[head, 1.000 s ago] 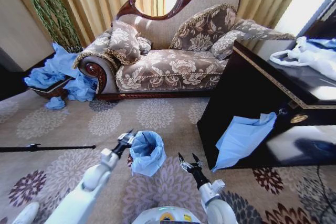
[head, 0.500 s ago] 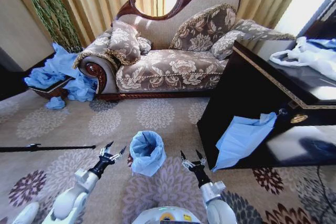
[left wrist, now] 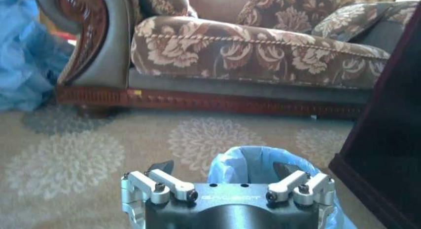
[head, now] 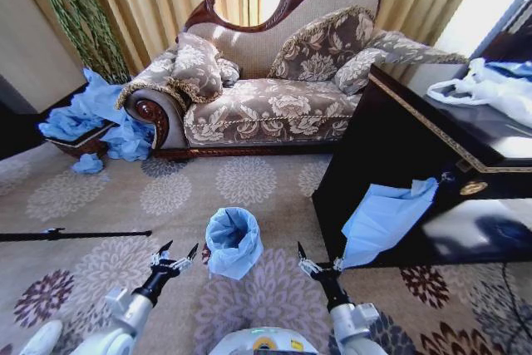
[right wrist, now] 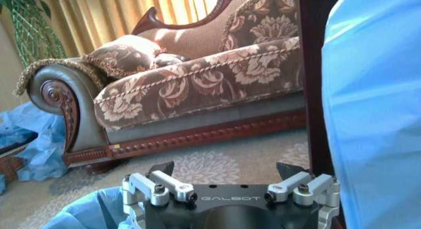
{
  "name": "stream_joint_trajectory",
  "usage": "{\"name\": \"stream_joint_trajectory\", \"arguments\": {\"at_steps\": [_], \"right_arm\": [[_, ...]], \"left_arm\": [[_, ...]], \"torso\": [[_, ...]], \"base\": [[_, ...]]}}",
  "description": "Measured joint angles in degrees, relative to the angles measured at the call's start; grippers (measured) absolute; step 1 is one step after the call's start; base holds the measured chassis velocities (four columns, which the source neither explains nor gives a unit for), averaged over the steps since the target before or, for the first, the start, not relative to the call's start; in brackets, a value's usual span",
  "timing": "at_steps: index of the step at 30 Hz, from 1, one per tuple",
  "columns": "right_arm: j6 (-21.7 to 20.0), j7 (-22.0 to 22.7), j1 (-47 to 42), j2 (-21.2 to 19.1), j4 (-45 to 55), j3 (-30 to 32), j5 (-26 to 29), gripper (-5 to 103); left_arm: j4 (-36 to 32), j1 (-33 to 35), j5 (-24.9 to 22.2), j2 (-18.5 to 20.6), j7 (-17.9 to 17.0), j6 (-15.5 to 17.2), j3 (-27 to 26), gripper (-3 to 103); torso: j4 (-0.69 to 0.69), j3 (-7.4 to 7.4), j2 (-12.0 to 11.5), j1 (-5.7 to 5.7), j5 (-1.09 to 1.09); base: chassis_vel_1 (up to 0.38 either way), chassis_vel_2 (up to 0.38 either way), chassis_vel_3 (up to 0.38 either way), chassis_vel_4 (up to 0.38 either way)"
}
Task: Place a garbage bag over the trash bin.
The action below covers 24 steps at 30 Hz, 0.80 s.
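On the patterned carpet [head: 249,180] at lower centre, the garbage bag [head: 233,241] lined the trash bin, its interior empty. The left gripper [head: 174,256] and right gripper [head: 319,265] flanked it, both spread, grasping nothing.

carpet [head: 258,184] open before sofa [head: 266,106] | dark cabinet [head: 391,172] blocks right | bagged bin [head: 233,241] centre

**Both arms low, grippers spread**

Left gripper [head: 175,256] sits low at lower left, fingers wide apart, holding nothing. Right gripper [head: 319,263] sits low at lower right, fingers parted, also unladen. Both forearms angle up from the base.
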Motion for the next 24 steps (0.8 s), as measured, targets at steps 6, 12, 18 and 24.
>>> {"name": "stream_joint_trajectory", "arguments": {"at_steps": [6, 12, 18, 24], "right_arm": [[1.48, -0.18, -2.4, 0.33, 1.65, 0.23, 0.01, 100], [3.75, -0.01, -3.75, -1.48, 1.61, -0.02, 0.82, 100], [4.87, -0.04, -4.56, -1.6, 1.38, 0.25, 1.45, 100], [5.36, -0.21, -4.88, -1.64, 1.41, 0.15, 1.7, 100]], "left_arm": [[-1.97, 0.53, -0.39, -0.76, 0.53, 0.01, -1.39, 100], [-3.43, 0.45, -0.83, -0.23, 1.34, 0.56, -1.51, 100], [-5.07, 0.43, -0.68, -0.08, 1.21, 2.77, 0.42, 100], [-5.14, 0.62, 1.79, -0.47, 1.48, 2.08, 1.44, 100]], "torso": [[-0.01, 0.0, 0.0, 0.0, 0.0], [-0.01, 0.0, 0.0, 0.0, -0.01], [-0.01, 0.0, 0.0, 0.01, 0.0], [-0.01, 0.0, 0.0, 0.01, 0.0]], "base": [[0.0, 0.0, 0.0, 0.0], [0.0, 0.0, 0.0, 0.0], [0.0, 0.0, 0.0, 0.0], [0.0, 0.0, 0.0, 0.0]]}}
